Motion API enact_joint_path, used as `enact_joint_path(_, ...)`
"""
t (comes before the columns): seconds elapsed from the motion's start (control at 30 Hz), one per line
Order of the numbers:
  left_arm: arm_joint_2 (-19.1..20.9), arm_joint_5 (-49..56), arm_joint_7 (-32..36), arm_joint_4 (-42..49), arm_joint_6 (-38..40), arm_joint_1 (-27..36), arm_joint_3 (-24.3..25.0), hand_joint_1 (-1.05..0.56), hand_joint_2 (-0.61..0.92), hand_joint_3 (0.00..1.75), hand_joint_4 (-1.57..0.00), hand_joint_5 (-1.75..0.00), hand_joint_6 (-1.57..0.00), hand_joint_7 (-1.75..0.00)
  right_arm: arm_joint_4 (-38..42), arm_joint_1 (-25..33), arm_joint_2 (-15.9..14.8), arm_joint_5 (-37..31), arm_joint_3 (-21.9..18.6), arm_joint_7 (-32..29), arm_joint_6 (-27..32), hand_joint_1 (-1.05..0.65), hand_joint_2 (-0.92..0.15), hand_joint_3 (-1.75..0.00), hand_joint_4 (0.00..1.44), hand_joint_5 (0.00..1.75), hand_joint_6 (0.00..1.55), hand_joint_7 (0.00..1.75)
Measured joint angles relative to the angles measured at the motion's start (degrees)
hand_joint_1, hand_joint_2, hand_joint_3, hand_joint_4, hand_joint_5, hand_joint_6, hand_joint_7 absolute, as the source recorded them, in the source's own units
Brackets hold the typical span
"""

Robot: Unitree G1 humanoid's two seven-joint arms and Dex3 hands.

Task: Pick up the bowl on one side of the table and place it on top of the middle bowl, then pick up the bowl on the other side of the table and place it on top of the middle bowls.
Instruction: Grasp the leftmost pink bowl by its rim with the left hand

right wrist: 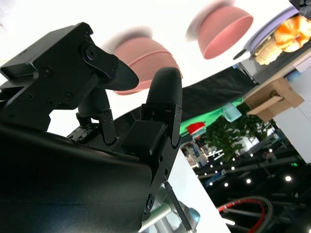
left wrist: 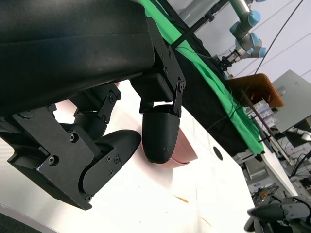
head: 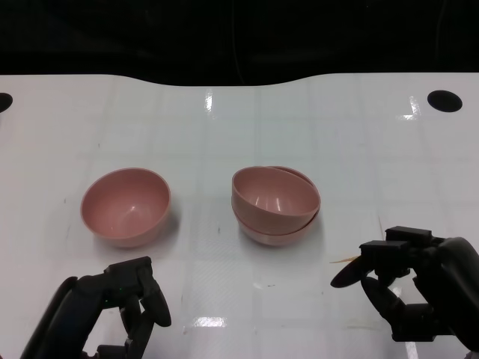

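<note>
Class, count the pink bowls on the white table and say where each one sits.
3: a single bowl stands alone toward the left; a top bowl sits tilted inside a lower bowl at the middle.

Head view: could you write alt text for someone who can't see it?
Two pink bowls sit nested, the top one tilted, as a stack at the middle of a white table, and a single pink bowl stands to its left. The robot's black left hand and right hand are near the front edge, holding nothing.

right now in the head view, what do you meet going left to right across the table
left black many-fingered hand → single pink plastic bowl → stack of two pink plastic bowls, the top one tilted → right black many-fingered hand
</note>
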Motion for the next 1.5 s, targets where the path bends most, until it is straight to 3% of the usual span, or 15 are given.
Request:
enact_joint_path(0.1,0.0,-0.7,0.0,-0.1,0.5,0.0,0.3,-0.13,0.44,1.26,-0.8,-1.37,-0.81,-1.09,0.9,-0.3,0.2,0.0,0.0,0.3,0.2,-0.05,-0.22,-1.57,0.94,1.75,0.87,1.43)
enact_joint_path(0.17,0.0,-1.3,0.0,-0.5,1.3,0.0,0.4,-0.14,0.48,1.19,-0.77,-1.29,-0.82,-0.93,1.8,-0.8,0.6,0.0,0.0,0.6,1.1,-0.05,-0.21,-1.6,0.97,1.75,0.84,1.55)
enact_joint_path(0.3,0.5,-0.1,0.0,-4.5,5.4,0.3,0.7,-0.22,0.86,0.33,-0.61,-1.0,-0.76,-0.39,1.9,-1.4,1.6,0.3,0.3,2.3,3.3,-0.04,-0.18,-1.62,0.98,1.75,0.82,1.66)
enact_joint_path(0.4,1.5,3.8,-0.1,-8.9,9.0,0.5,1.0,-0.31,0.91,0.16,-0.51,-0.87,-0.67,-0.2,1.9,-1.6,1.9,0.6,0.4,3.3,4.3,-0.04,-0.17,-1.61,0.98,1.75,0.82,1.67)
enact_joint_path(0.67,3.2,23.0,2.0,-19.5,18.5,-0.1,2.5,-0.5,0.92,0.13,-0.4,-0.71,-0.58,-0.06,1.9,-1.7,2.2,0.6,0.5,3.9,4.8,-0.04,-0.17,-1.6,0.98,1.75,0.8,1.67)
enact_joint_path(0.93,4.1,41.4,6.1,-19.4,22.9,-7.2,-0.1,-0.56,0.92,0.04,-0.32,-0.64,-0.47,0.0,1.4,-1.4,2.2,0.5,0.6,4.6,6.2,-0.04,-0.19,-1.58,0.95,1.75,0.79,1.67)
enact_joint_path(1.13,5.3,46.6,4.4,-16.6,27.2,-11.9,-2.7,-0.57,0.89,0.01,-0.27,-0.6,-0.42,-0.01,0.6,-0.9,2.3,0.4,0.6,4.6,6.5,-0.04,-0.19,-1.58,0.95,1.75,0.78,1.66)
enact_joint_path(1.5,6.3,52.5,-5.0,-4.9,37.9,-22.4,-10.3,-0.57,0.9,0.0,-0.45,-0.27,-0.44,0.0,-0.3,-0.9,2.4,0.3,0.6,4.6,6.8,-0.04,-0.19,-1.57,0.96,1.75,0.79,1.66)
